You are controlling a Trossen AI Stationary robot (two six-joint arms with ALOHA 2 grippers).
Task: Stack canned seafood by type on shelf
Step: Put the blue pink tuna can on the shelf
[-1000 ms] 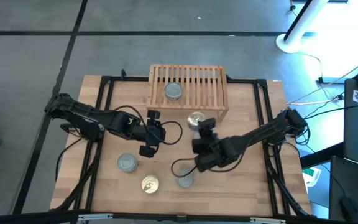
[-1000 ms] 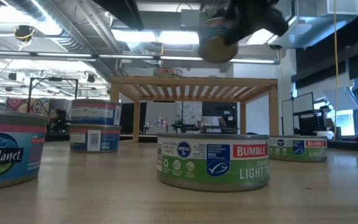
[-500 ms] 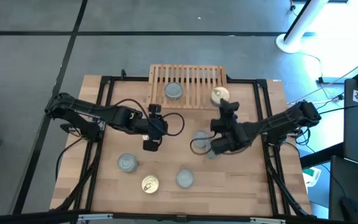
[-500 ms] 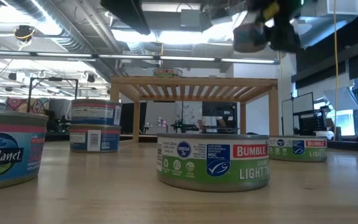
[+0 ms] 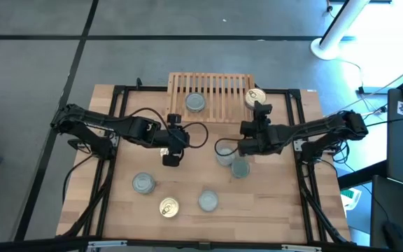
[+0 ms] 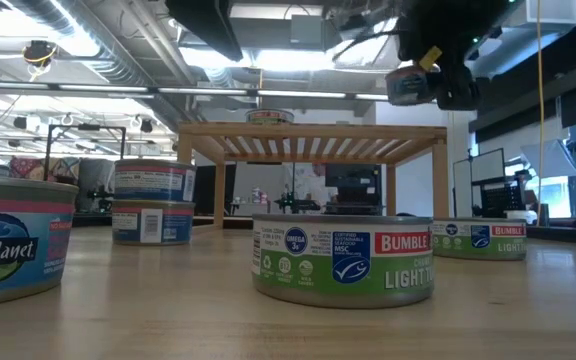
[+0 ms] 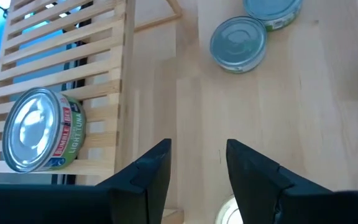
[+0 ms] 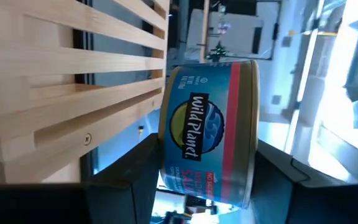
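The light-wood shelf (image 5: 212, 98) stands at the table's far middle. One silver-topped tin (image 5: 195, 102) rests on its slats, also seen in the left wrist view (image 7: 42, 130). My right gripper (image 5: 257, 105) is shut on a gold-topped Wild Planet tin (image 8: 210, 137), held at the shelf's right end and above its top (image 6: 413, 85). My left gripper (image 5: 175, 143) hovers open over the table in front of the shelf's left part; its fingers (image 7: 148, 177) hold nothing. Several more tins stand on the table, two of them (image 5: 224, 155) (image 5: 240, 168) in its middle. My right gripper pinches the gold-topped tin between its two fingers, one finger (image 8: 129, 171) on each flat face, beside the label wall (image 8: 185, 155). The fingers lie about level and come from the table's near side. The tin sits top up (image 5: 253, 96), lifted clear above the shelf's right end.
Near the front edge stand a silver tin (image 5: 143, 183), a gold-topped tin (image 5: 168, 207) and another silver tin (image 5: 208, 201). In the low view a stack of two tins (image 6: 153, 205) stands on the left. Black frame rails (image 5: 296, 126) run along the table's sides.
My right gripper has carried the gold-topped tin from over the table's middle toward the far edge and the right, to the shelf's right end, turning as it went and staying shut on the tin. Two tins in the table's middle have come into view.
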